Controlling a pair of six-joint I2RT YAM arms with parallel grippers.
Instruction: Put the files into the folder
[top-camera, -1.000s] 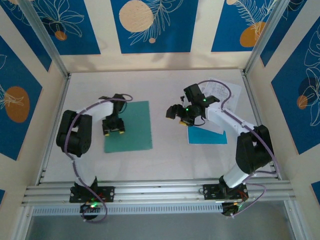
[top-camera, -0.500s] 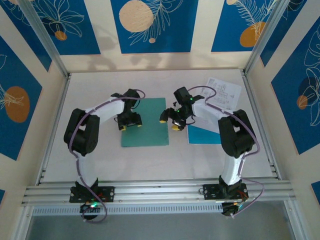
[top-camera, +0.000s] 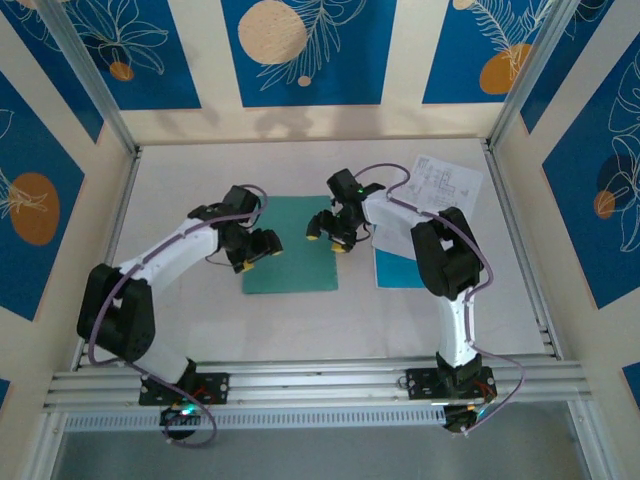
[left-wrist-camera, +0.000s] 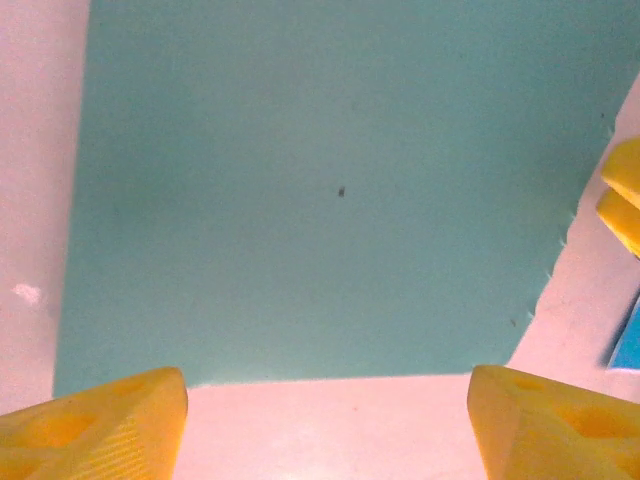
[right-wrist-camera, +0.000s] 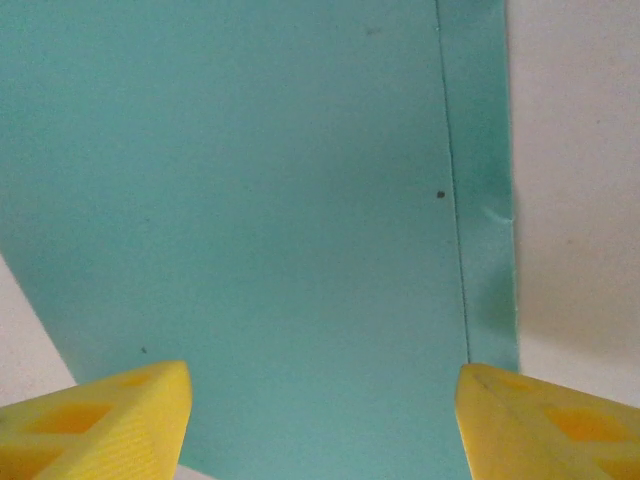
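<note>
Nearest, across the table's front edge: a ribbed silver aluminium rail, both black arm bases bolted on. Further in, flat on the white tabletop about mid-table: a thin teal-green card folder. From the right wrist, seen as one leaf laid on the other, a narrow strip of the under leaf showing along one side, with a small crease at that edge. Just right of the folder, past a band of bare table: a plain bright cyan-blue paper sheet, partly hidden under the right arm's black-and-white links. Over the folder's left edge: the left gripper, yellow-tipped fingers spread wide, gripping nothing. Over the folder's right edge, toward its far corner: the right gripper, likewise splayed wide and empty (from both wrist cameras, teal card visible between the tips). Contact with the card: impossible to tell. At the right margin of the left wrist view, the other gripper's yellow tips just beyond the folder's edge, and a corner of the cyan sheet below them. Farther back and to the right, near the far right corner: white paper sheets printed with black text and diagrams, near part covered by the right arm. Behind everything, cream wall panels with blue leaf-and-circle prints.
</note>
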